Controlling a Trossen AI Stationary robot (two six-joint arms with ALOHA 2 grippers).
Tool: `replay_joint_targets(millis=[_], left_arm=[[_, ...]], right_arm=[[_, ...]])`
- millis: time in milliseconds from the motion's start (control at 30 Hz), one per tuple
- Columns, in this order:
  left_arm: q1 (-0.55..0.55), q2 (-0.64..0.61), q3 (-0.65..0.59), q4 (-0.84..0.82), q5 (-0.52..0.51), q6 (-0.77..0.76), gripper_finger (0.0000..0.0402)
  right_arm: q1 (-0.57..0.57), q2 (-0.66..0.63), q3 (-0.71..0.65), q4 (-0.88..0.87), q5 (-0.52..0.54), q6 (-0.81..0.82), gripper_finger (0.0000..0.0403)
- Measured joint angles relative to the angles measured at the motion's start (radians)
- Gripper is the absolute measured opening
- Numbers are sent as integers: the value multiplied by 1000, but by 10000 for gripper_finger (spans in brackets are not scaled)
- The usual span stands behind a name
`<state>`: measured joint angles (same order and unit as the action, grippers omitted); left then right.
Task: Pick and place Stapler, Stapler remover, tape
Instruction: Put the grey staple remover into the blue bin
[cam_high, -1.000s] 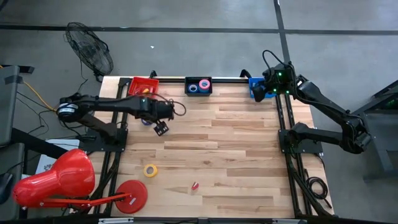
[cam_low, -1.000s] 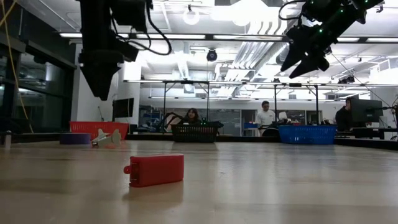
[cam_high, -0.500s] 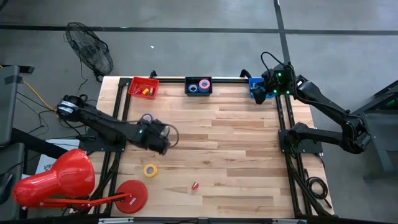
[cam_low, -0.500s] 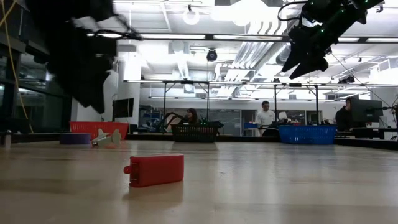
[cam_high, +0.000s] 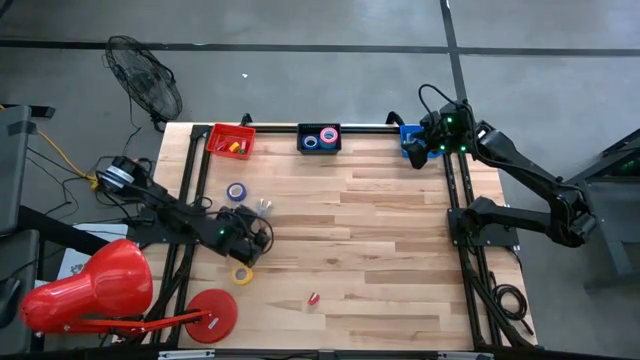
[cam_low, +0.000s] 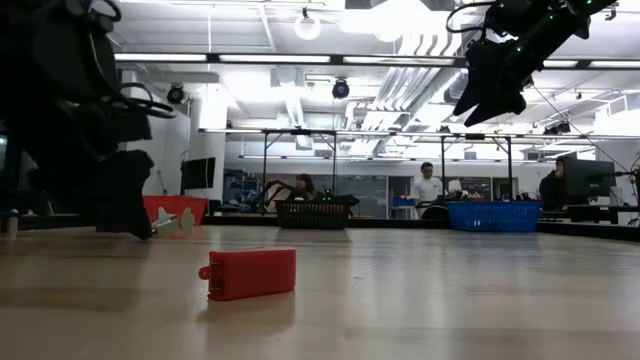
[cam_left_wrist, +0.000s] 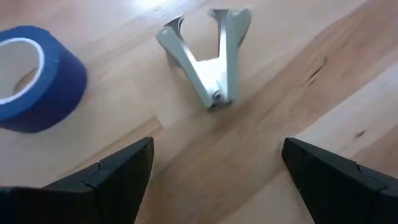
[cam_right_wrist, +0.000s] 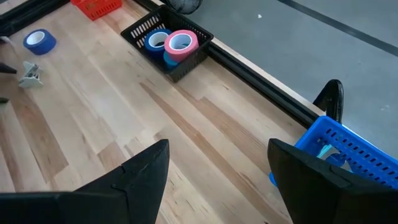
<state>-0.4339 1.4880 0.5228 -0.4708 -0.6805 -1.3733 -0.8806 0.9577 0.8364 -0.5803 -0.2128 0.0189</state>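
Stapler remover (cam_high: 264, 205) left-centre of high view, beside blue tape (cam_high: 236, 191); wide bare wood to its right. Left gripper (cam_high: 243, 248) open, empty, just below. Right gripper (cam_high: 416, 152) open, over blue bin (cam_high: 409, 134), upper right. No legible writing.

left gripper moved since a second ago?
Yes. In the high view the left gripper has swung away from the red plastic bin at the table's far edge, toward the yellow tape roll, jaws open.

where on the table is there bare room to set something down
Bare wood spans the middle and right, from the black bin to the front edge. Crowded on the left: blue tape, staple remover, left hand, yellow tape.
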Motion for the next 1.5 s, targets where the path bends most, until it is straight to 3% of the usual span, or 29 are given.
replay_joint_targets(millis=[567,1167,1500], left_arm=[[1,116,-18,56,-74,-150,356],[96,119,-21,101,-83,-52,354],[128,120,-22,141,-67,0,275]], right_arm=[[0,0,0,-1,-4,-29,263],[0,0,0,0,-4,-47,263],[0,0,0,-2,-4,-47,263]])
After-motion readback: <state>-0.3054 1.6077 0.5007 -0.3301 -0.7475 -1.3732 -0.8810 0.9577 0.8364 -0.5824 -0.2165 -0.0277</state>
